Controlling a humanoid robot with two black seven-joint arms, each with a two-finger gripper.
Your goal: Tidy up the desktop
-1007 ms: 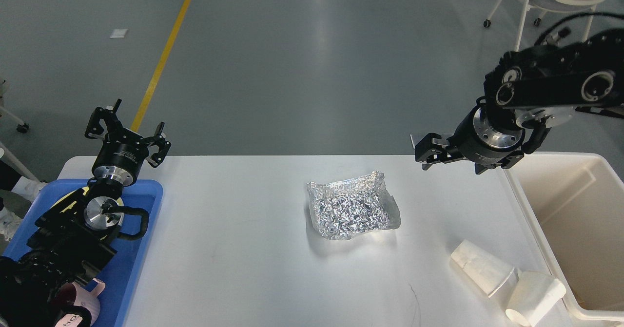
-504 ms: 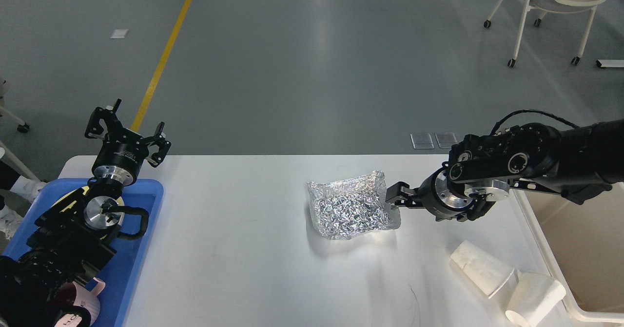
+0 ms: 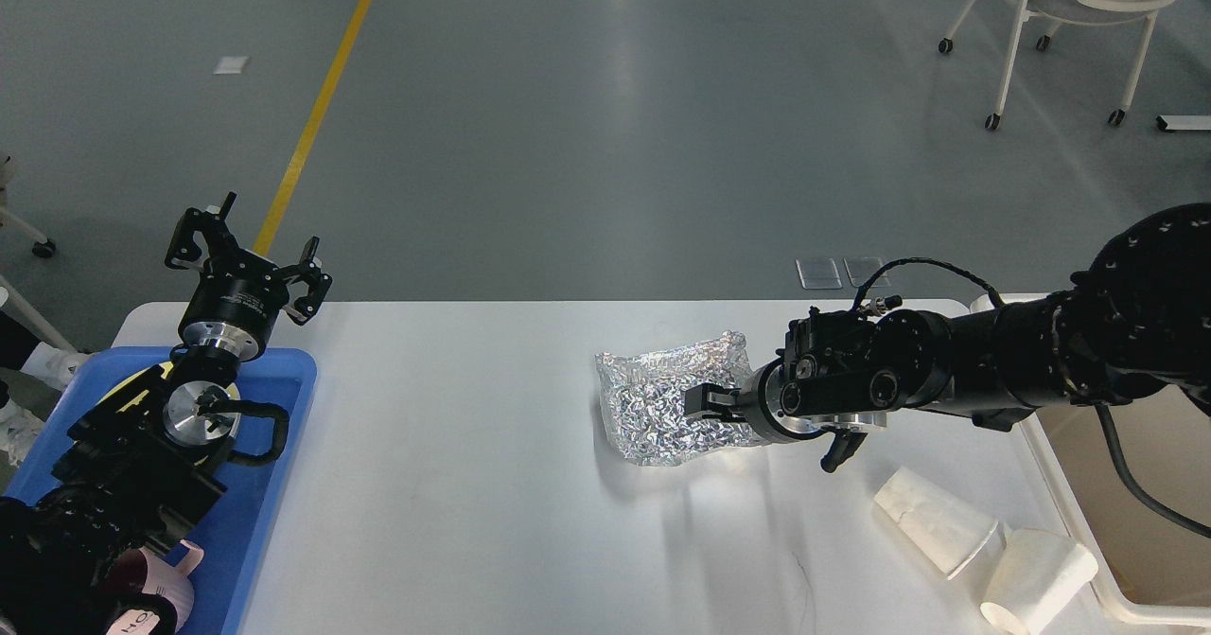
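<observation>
**Right gripper at the foil, left gripper parked over the tray**

Head view only:

- Desktop [image 3: 454, 484]: white, matte, rounded corners, fills the lower half of the view. Both arms reach in over it, left arm from the lower left, right arm from the right edge.
- Crumpled foil wrapper [image 3: 662, 398]: lies flat on the desktop near its middle, slightly toward the far edge. Silver, wrinkled, roughly square.
- Right gripper [image 3: 708, 398]: low over the desktop, pointing mostly down, tip over the right side of the foil. Seen end-on and dark, fingers don't separate out, so I can't tell how far apart they stand or whether they have the foil. Contact with the foil looks likely but isn't certain.
- Left gripper [image 3: 248, 258]: raised at the far-left corner of the desktop, fingers spread wide, nothing between them. Well apart from the foil.
- Blue tray [image 3: 284, 484]: sits on the left end of the desktop, under the left arm. A pink mug [image 3: 180, 583] shows at its near end, partly hidden by the arm.
- Two white paper cups on their sides at the near right of the desktop, touching each other: one [image 3: 932, 520], the other [image 3: 1036, 578] just beside the bin.
- Cream-white bin [image 3: 1069, 502]: at the right end of the desktop, partly under the right arm.
- Beyond the desktop: grey floor with a yellow line [image 3: 322, 96], white wheeled chair [image 3: 1069, 1] top right.
</observation>
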